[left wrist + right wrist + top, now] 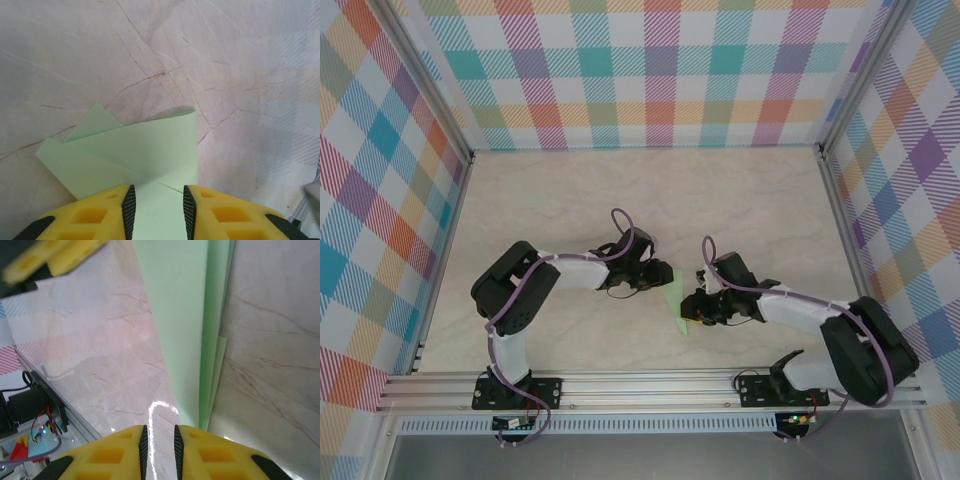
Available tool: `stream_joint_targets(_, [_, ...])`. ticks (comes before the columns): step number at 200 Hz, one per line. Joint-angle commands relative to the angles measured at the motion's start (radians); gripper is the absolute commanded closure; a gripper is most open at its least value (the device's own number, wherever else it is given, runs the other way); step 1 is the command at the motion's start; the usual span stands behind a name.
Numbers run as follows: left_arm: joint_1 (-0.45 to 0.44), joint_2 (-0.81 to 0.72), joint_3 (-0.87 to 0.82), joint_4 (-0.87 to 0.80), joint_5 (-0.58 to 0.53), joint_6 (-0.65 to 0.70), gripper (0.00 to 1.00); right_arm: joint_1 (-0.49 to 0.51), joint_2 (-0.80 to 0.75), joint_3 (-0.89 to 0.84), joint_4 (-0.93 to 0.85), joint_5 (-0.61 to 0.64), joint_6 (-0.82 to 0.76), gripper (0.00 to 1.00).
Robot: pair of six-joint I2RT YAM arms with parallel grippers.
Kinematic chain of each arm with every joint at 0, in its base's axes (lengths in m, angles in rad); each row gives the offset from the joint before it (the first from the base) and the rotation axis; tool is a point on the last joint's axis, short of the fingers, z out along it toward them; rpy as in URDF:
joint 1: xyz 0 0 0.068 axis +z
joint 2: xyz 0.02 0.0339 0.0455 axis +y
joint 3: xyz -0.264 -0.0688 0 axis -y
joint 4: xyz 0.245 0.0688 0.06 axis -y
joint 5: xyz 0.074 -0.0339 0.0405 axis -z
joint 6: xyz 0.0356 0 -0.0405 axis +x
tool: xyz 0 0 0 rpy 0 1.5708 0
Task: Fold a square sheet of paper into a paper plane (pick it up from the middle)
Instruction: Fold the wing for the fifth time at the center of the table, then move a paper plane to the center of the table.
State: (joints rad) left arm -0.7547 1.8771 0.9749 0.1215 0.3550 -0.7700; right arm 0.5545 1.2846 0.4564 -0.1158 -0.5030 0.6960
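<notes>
The pale-green paper sheet (678, 305) is seen lying on the marble-look table (570, 200), near the front edge and between the two grippers. It is already folded: in the top view it is shown as a narrow pointed shape, tip toward the front rail (640, 385).

In the left wrist view the paper sheet (145, 150) is shown as layered flaps with a straight right edge and a pointed flap sticking out at upper left. It runs back under the left gripper (156, 212). The jaws there are set at a narrow gap and the paper face fills that gap, passing beneath both yellow fingers (90, 217). It is not squeezed between the pads. Whether the fingers press on it cannot be told.

In the right wrist view the paper sheet (185, 315) is seen as a long strip with stacked edges along its right side. Its near end is reached by the right-hand finger of the right gripper (159, 450). Those jaws are held at a very narrow gap, and bare table (100, 380) is seen in the gap, not paper. A blurred yellow finger (55, 260) of the left gripper is caught at the top left.

In the top view the left gripper (660, 285) is placed at the sheet's upper left and the right gripper (696, 308) just beside its right edge. The table is enclosed by plaid walls (650, 70).
</notes>
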Motion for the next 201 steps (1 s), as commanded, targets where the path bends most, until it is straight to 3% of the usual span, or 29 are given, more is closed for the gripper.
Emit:
stream_joint_targets(1, [-0.019,-0.070,0.043,-0.110,-0.031,0.013,0.61,-0.023,-0.068,0.024,-0.146,0.155,-0.013,0.73])
stream_joint_targets(35, [-0.069,-0.159,0.149,-0.457,-0.301,0.010,0.28,-0.056,-0.159,-0.015,-0.191,0.290,0.043,0.66])
stream_joint_targets(58, [-0.123,-0.144,0.265,-0.702,-0.456,-0.018,0.23,-0.073,-0.223,-0.053,-0.173,0.319,0.075,0.61])
stream_joint_targets(79, [-0.184,-0.116,0.330,-0.798,-0.523,-0.050,0.23,-0.083,-0.265,-0.065,-0.167,0.320,0.077,0.56])
stream_joint_targets(122, [-0.238,-0.033,0.416,-0.860,-0.527,-0.127,0.23,-0.085,-0.270,-0.061,-0.164,0.295,0.044,0.51])
stream_joint_targets(201, [-0.245,0.088,0.493,-0.859,-0.473,-0.166,0.26,-0.085,-0.258,-0.071,-0.148,0.253,0.013,0.45])
